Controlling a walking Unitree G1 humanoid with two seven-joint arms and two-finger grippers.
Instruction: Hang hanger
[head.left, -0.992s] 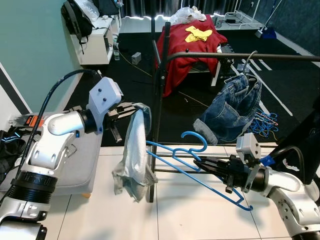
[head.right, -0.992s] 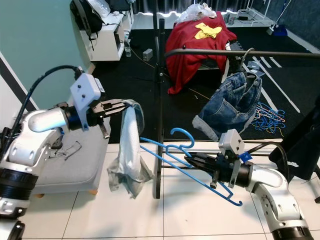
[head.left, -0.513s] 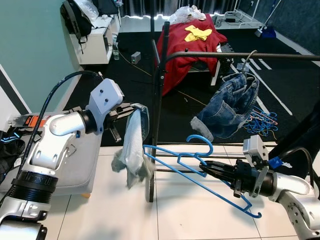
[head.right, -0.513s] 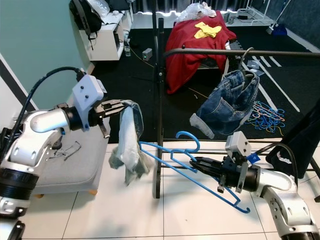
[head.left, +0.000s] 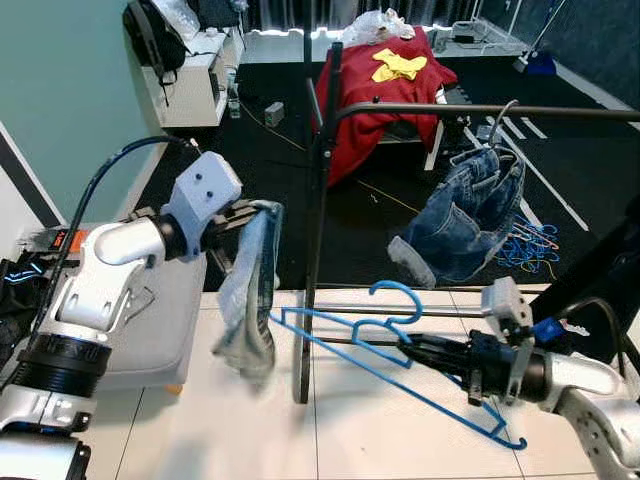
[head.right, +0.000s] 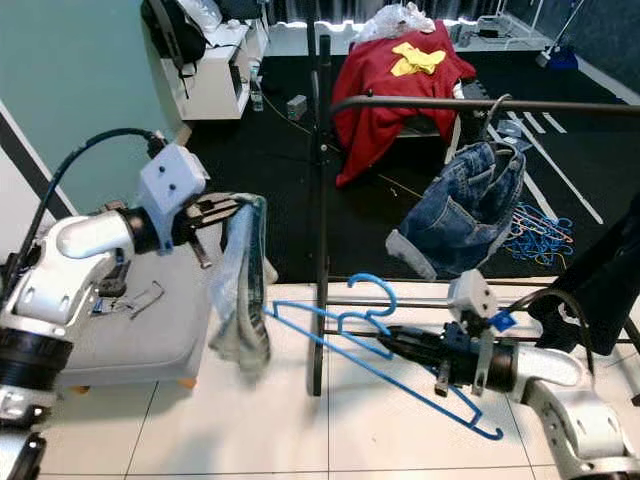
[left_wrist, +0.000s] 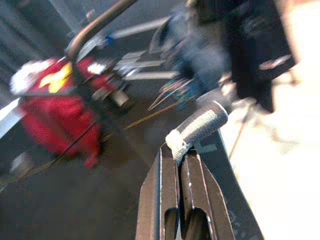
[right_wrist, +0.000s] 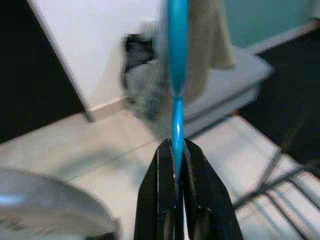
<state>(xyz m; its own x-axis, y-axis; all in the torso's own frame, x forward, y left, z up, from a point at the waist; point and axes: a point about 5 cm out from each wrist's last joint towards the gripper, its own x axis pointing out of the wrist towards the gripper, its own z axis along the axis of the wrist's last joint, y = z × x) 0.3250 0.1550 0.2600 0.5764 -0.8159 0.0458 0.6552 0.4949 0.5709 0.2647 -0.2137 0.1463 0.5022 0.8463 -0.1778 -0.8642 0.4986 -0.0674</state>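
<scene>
Your right gripper (head.left: 415, 351) clamps the blue hanger (head.left: 385, 345) at lower center; left gripper (head.left: 238, 213) pinches the pale garment (head.left: 248, 300), and the rail (head.left: 480, 111) above awaits both.

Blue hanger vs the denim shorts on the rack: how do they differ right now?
The blue hanger is bare, gripped by the right claw low over the tiled floor, off the rail. The denim shorts already hang from the rack's top rail on their own hook, held by no claw. The hanger is thin bright plastic; the shorts are bulky faded cloth. Both are blue.
</scene>
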